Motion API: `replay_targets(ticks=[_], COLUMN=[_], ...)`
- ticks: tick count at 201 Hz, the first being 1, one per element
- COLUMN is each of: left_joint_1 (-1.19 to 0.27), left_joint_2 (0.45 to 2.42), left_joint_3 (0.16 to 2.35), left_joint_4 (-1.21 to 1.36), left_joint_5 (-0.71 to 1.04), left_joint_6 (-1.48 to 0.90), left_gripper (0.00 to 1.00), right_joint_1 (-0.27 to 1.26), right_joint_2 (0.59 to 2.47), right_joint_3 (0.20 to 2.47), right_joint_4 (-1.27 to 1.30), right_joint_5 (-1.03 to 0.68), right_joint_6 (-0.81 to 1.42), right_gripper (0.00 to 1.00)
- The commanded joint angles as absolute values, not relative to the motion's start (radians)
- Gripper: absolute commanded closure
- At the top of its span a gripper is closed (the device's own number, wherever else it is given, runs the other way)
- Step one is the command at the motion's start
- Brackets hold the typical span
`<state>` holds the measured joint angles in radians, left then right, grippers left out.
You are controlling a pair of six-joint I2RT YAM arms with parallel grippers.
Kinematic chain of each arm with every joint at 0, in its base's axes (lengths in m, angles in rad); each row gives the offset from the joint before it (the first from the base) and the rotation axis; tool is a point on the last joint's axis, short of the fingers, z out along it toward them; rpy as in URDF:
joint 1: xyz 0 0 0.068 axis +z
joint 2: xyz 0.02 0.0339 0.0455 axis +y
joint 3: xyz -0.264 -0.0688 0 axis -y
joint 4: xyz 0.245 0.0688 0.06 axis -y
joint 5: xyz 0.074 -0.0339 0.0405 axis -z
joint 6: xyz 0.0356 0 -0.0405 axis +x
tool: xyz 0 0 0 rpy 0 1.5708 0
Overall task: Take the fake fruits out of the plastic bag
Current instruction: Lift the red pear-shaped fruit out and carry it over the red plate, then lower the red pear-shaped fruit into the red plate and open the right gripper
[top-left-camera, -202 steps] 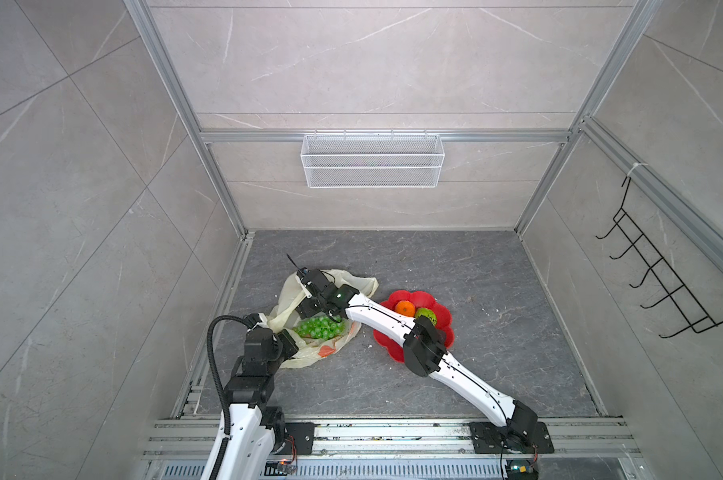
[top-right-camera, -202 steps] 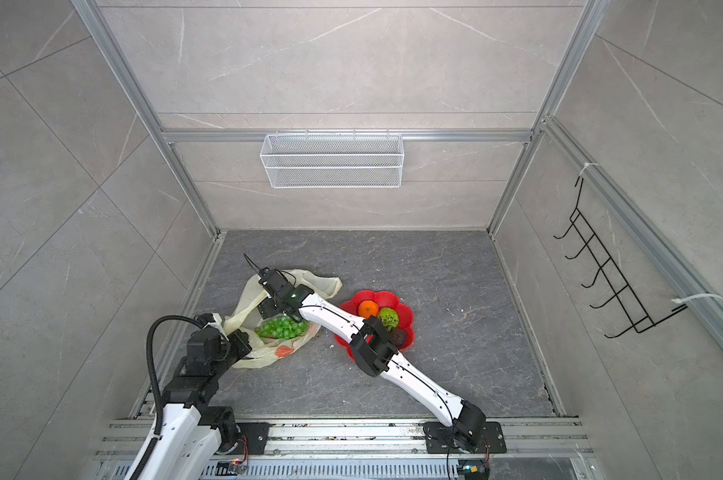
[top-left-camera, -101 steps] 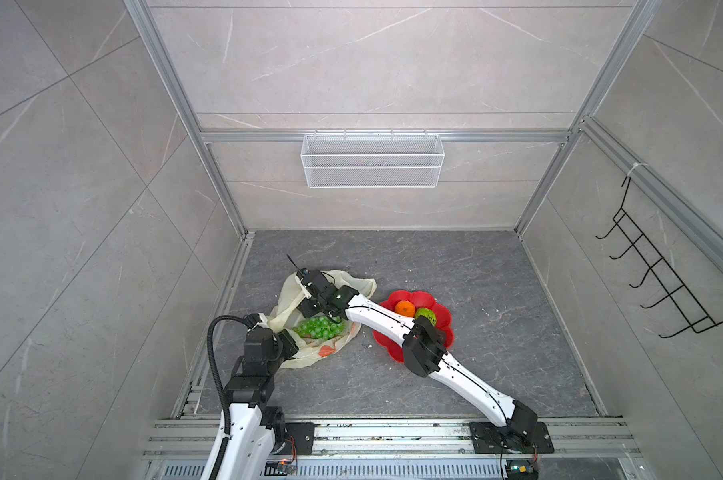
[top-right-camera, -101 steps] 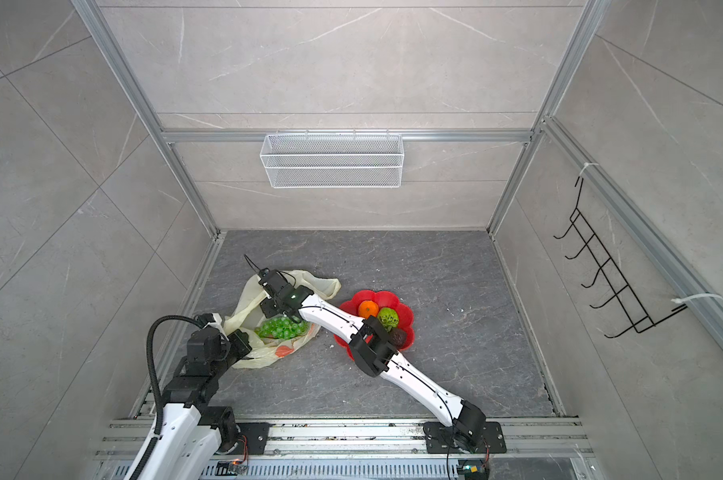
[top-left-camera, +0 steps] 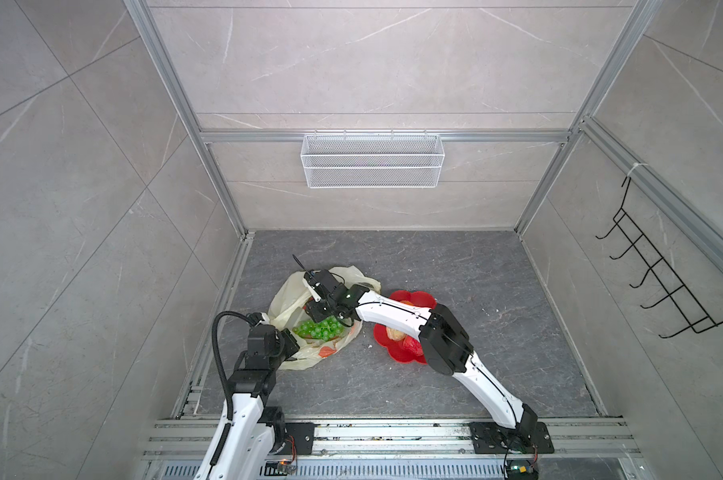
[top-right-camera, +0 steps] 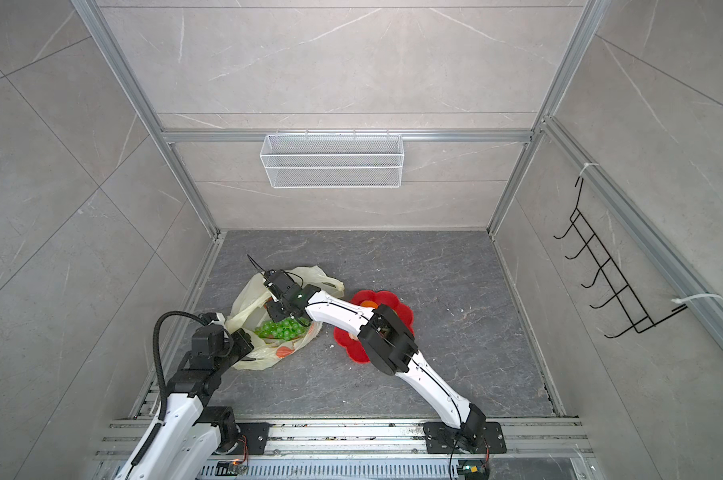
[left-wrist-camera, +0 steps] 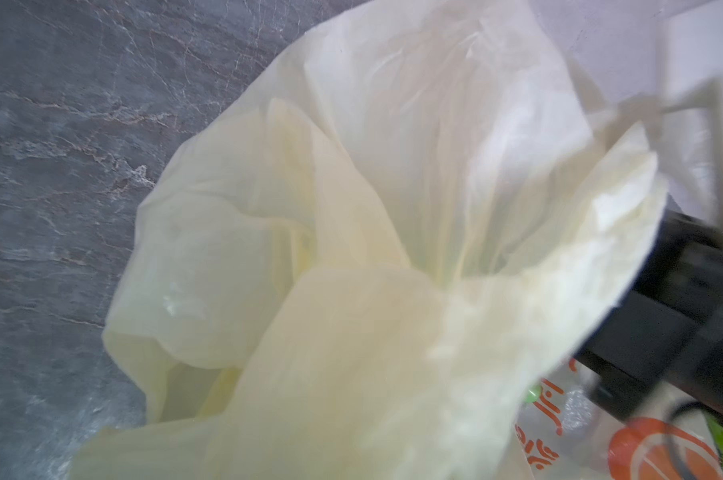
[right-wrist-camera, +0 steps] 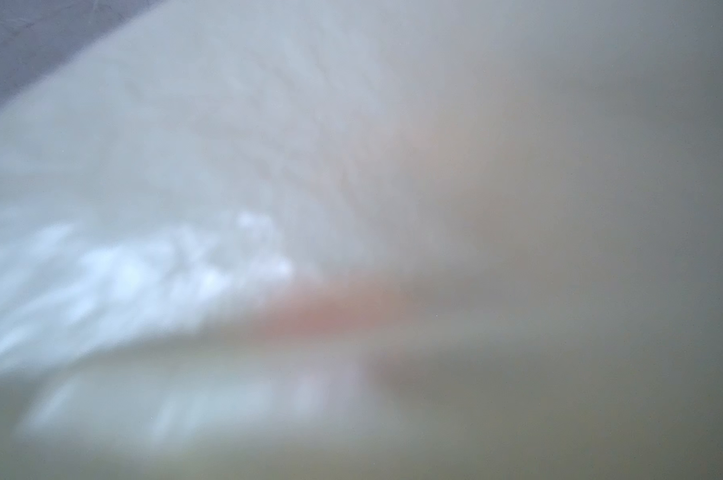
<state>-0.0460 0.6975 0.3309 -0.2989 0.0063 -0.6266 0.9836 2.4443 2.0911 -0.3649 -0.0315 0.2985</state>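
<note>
The pale-yellow plastic bag (top-left-camera: pixel 287 297) (top-right-camera: pixel 247 297) lies open on the grey floor, left of centre in both top views. A green grape bunch (top-left-camera: pixel 318 328) (top-right-camera: pixel 279 329) rests in its mouth. My right gripper (top-left-camera: pixel 316 311) (top-right-camera: pixel 277 312) reaches into the bag and sits on the far edge of the grapes; its jaws are too dark to read. The right wrist view is only blurred bag film (right-wrist-camera: pixel 268 166). My left gripper (top-left-camera: pixel 290 338) (top-right-camera: pixel 242 341) is shut on the bag's near edge, and bunched bag film (left-wrist-camera: pixel 393 208) fills the left wrist view.
A red flower-shaped plate (top-left-camera: pixel 418 297) (top-right-camera: pixel 387 297) lies right of the bag, half under my right forearm. On it show a beige ball (top-left-camera: pixel 393 332), a red strawberry (top-left-camera: pixel 409 345) and part of an orange. A wire basket (top-left-camera: pixel 372 160) hangs on the back wall, and black hooks (top-left-camera: pixel 650 286) on the right wall.
My right forearm has shifted over the plate, hiding the green fruit and most of the orange and baring the beige ball and strawberry. The grapes, bag and left arm have stayed put.
</note>
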Motion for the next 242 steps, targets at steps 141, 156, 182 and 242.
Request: replay_targets(ticks=[141, 156, 182, 242], left_joint_1=[-0.038, -0.038, -0.037, -0.037], left_joint_2=[1.145, 1.149, 1.166, 1.177], left_joint_3=[0.514, 0.513, 0.517, 0.518], left_joint_4=[0.001, 0.009, 0.023, 0.029], left_joint_5=[-0.048, -0.037, -0.018, -0.008], left_joint_6=[-0.621, -0.620, -0.620, -0.622], left_gripper=[1.00, 1.00, 1.00, 1.00], right_joint_1=[0.999, 0.996, 0.958, 0.746], right_joint_2=[1.651, 1.581, 1.468, 1.287], right_joint_3=[1.149, 1.094, 1.005, 0.870], right_joint_4=[-0.098, -0.128, -0.194, -0.329], right_joint_5=[0.105, 0.140, 0.158, 0.143], right_joint_6=[0.368, 0.380, 0.386, 0.385], right_gripper=[0.53, 0.52, 0.52, 0.52])
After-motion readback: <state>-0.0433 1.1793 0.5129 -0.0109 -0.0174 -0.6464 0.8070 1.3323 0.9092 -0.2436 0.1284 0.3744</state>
